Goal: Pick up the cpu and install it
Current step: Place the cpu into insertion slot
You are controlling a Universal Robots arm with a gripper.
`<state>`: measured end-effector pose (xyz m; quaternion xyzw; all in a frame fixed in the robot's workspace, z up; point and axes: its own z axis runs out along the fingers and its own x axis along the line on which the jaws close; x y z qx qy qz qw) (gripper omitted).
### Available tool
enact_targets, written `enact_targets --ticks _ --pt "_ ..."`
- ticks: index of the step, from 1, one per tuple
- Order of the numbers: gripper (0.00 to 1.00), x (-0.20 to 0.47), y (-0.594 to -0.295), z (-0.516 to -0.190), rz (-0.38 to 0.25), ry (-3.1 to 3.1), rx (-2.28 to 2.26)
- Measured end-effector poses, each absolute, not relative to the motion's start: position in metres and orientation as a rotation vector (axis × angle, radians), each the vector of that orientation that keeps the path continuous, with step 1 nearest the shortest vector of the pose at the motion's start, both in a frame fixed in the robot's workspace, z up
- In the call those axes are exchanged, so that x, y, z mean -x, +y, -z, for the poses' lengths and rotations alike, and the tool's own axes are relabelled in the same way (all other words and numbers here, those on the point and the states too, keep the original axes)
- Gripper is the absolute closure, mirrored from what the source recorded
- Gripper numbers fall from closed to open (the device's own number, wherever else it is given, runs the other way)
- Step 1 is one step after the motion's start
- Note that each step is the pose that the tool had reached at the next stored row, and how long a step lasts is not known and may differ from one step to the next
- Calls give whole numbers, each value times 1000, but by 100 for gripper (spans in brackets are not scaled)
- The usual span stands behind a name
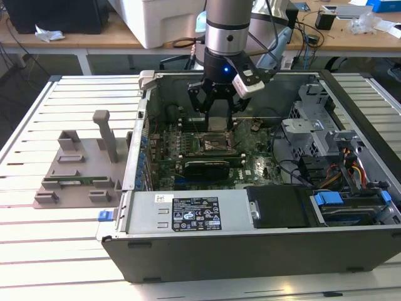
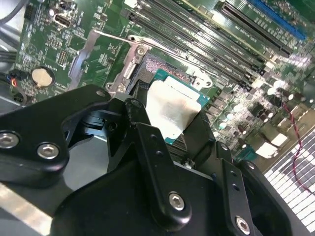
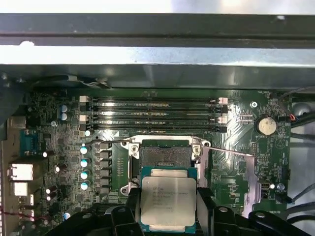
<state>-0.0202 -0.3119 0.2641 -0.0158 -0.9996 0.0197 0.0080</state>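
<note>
One gripper [image 1: 216, 127], clenched on the cpu [image 1: 216, 120], inside the open computer case [image 1: 250, 257], exterior view; second wrist view: cpu [image 2: 173, 110] between black fingers [image 2: 140, 123], over the motherboard [image 2: 39, 44]; first wrist view: cpu [image 3: 168, 199] beside the open socket [image 3: 165, 156].

Soft room light, dim inside the case [image 1: 250, 248].
The table [image 1: 56, 241] slats shine pale in the exterior view; the cpu [image 2: 173, 112] lid glares white in the second wrist view; the case's wall is washed out in the first wrist view.
</note>
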Motion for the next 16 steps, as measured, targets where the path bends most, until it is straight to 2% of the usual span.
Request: enact_targets --ticks 16 --pt "46 20 -312 -264 -56 -3056 619"
